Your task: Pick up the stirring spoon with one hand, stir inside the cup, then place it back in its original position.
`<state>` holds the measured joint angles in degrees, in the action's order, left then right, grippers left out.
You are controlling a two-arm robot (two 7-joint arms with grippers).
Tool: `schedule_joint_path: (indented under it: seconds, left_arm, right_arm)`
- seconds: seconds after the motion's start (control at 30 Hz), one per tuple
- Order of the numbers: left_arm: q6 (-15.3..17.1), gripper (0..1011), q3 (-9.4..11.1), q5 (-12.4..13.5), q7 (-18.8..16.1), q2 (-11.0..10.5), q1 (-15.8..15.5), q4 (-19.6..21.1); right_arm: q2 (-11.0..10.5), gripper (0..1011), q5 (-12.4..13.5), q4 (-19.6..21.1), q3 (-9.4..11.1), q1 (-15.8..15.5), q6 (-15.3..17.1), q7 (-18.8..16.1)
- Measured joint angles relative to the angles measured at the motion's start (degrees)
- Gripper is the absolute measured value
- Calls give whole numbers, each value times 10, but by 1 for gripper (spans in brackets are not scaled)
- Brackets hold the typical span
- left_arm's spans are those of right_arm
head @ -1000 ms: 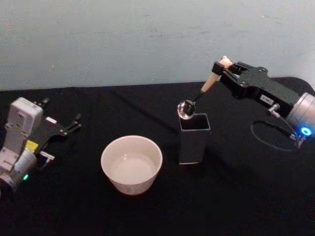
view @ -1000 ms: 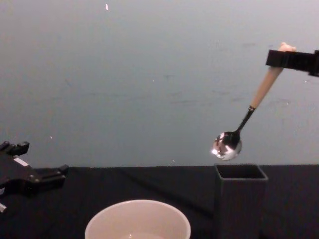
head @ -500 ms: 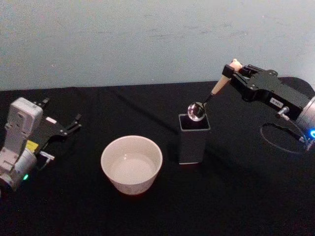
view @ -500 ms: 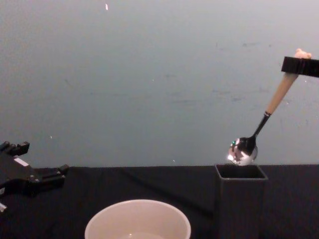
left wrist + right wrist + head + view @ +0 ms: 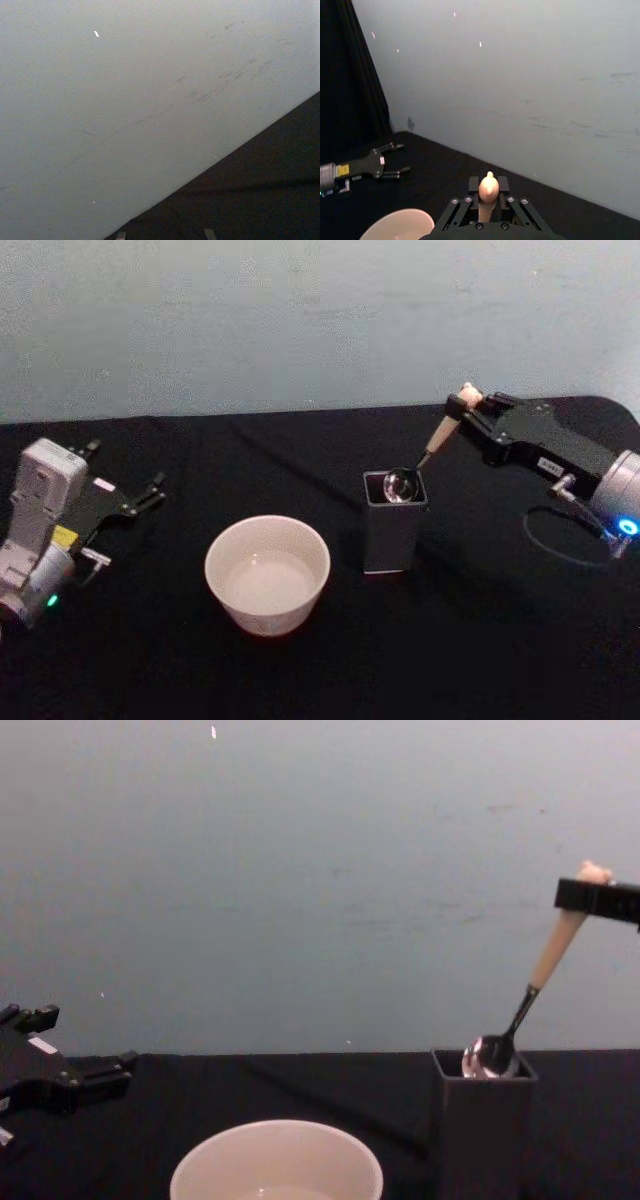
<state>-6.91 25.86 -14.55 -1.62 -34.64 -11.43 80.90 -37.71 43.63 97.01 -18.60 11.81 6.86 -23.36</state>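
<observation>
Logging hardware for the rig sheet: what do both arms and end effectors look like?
Right end effector: long black angular body, small white label, silver-grey wrist with a blue light, thin black cable looping beside it. Left end effector: black with slim prongs, white label, on a light grey boxy wrist with a yellow sticker and a green light.

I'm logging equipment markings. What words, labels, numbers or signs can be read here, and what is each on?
No text is legible.
White label on the right claw: dark marks, too small to read.
Yellow sticker and white tag on the left claw: too blurred to read.
Stirring spoon, dark grey holder and cup: no markings seen.
</observation>
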Motion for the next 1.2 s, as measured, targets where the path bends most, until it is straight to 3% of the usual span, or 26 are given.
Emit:
schedule_joint_path:
  seconds: [0.77, 1.2]
  left_arm:
    - [0, 1001, 0, 0, 0, 0, 0, 0]
    - [0, 1001, 0, 0, 0, 0, 0, 0]
  right_arm:
    - [22, 214, -71, -40, -51, 24, 29, -14]
    - [32, 214, -94, -59, -60, 29, 45, -15]
